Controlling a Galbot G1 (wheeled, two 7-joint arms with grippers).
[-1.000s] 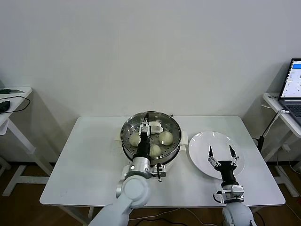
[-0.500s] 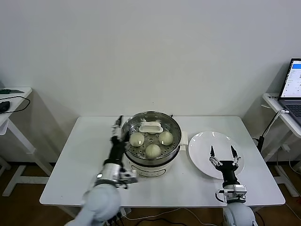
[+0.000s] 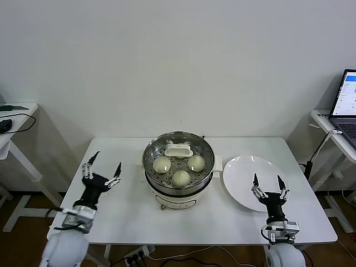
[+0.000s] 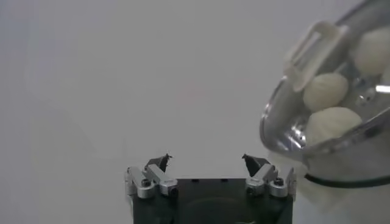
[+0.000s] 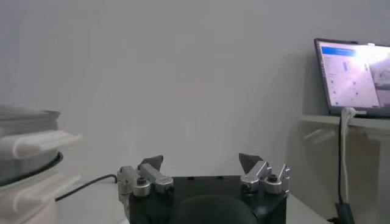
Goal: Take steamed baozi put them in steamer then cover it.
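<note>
The steamer [image 3: 179,189], a shiny steel pot on a white base, stands mid-table with the cover [image 3: 178,150] on it, its cream handle on top. Three baozi [image 3: 181,178] show through the glass; a fourth is hidden. The left wrist view shows the steamer [image 4: 341,152], the cover's handle [image 4: 309,55] and baozi [image 4: 326,91]. My left gripper [image 3: 102,171] is open and empty over the table's left part, well apart from the steamer; it also shows in its wrist view [image 4: 207,163]. My right gripper [image 3: 267,186] is open and empty above the white plate [image 3: 245,167].
The white table [image 3: 122,217] carries the steamer and the plate. A side table with a laptop [image 3: 345,105] stands at the far right, also in the right wrist view [image 5: 356,76]. Another small table [image 3: 11,119] with cables stands at the far left.
My left arm has drawn back from the steamer, where it was over the cover a second ago, to the table's left side, empty. The right gripper stays near the plate, slightly higher.
</note>
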